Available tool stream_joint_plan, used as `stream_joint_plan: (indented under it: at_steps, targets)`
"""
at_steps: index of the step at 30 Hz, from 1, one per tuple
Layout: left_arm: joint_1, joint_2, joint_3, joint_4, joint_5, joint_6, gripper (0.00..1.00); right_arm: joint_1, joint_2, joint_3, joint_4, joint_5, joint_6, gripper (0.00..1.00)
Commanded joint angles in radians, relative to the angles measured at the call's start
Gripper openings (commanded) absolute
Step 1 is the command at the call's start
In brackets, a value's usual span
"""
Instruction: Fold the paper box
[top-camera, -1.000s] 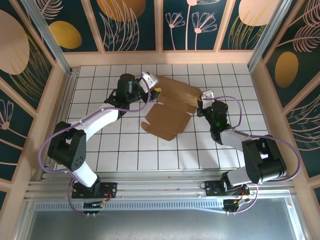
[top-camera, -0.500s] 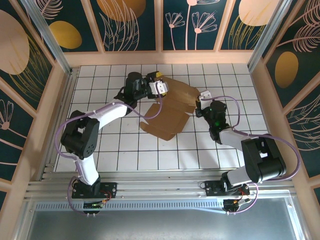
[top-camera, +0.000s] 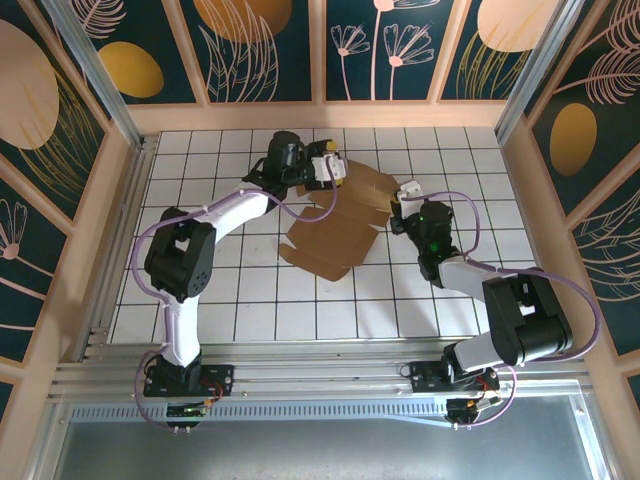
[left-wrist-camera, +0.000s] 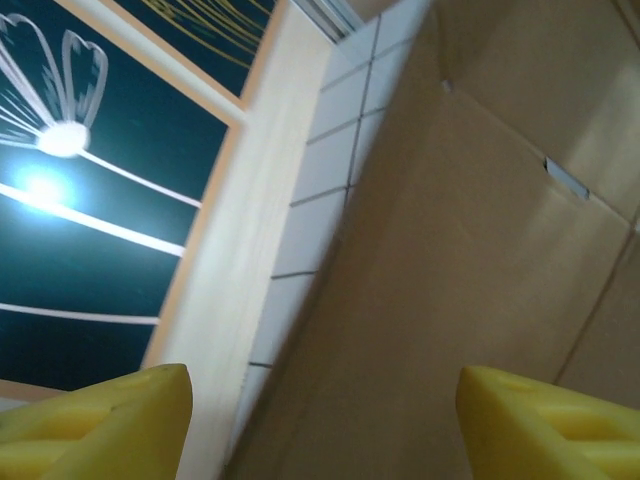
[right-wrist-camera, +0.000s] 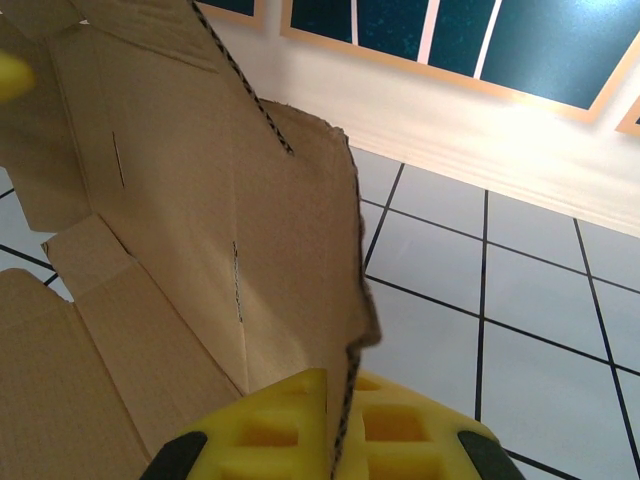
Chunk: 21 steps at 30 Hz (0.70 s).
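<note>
Paper box (top-camera: 335, 225): brown cardboard cutout, mostly flat, on the middle of the white tiled table (top-camera: 250, 300), toward the far side.
Right gripper (right-wrist-camera: 335, 440): yellow pads pinched together on the edge of the box's right flap, which stands upright.
Left gripper (top-camera: 332, 170): at the box's far left corner. Its fingers (left-wrist-camera: 110, 420) are spread apart with a cardboard panel between them. Cannot tell whether they touch it.

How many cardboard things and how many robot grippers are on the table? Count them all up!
Paper box: 1
Grippers: 2, the left gripper and the right gripper
Total: 3
</note>
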Motion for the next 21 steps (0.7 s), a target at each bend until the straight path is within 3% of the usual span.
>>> stream_joint_plan:
  at_steps: [1, 4, 7, 11, 14, 17, 21]
  targets:
    - [-0.009, 0.021, 0.006, 0.028, -0.014, 0.035, 0.68, 0.013, 0.008, 0.033, -0.011, -0.002, -0.024, 0.00]
    - [-0.017, 0.038, 0.011, 0.044, -0.043, 0.049, 0.60, 0.016, 0.012, 0.037, -0.014, -0.001, -0.025, 0.00]
    - [-0.021, 0.047, 0.007, 0.059, -0.073, 0.052, 0.46, 0.018, 0.010, 0.035, -0.017, 0.004, -0.023, 0.00]
    - [-0.024, 0.040, -0.025, 0.094, -0.091, 0.050, 0.36, 0.021, 0.009, 0.028, -0.012, 0.013, -0.018, 0.02]
    - [-0.032, 0.035, -0.048, 0.123, -0.123, 0.050, 0.25, 0.022, -0.003, 0.026, -0.014, 0.025, 0.019, 0.18]
    - [-0.048, 0.032, -0.090, 0.189, -0.164, 0.050, 0.16, 0.024, -0.058, 0.049, -0.099, 0.030, 0.124, 0.51]
    - [-0.069, 0.029, -0.156, 0.300, -0.212, 0.042, 0.12, 0.024, -0.186, 0.101, -0.303, -0.040, 0.313, 0.71]
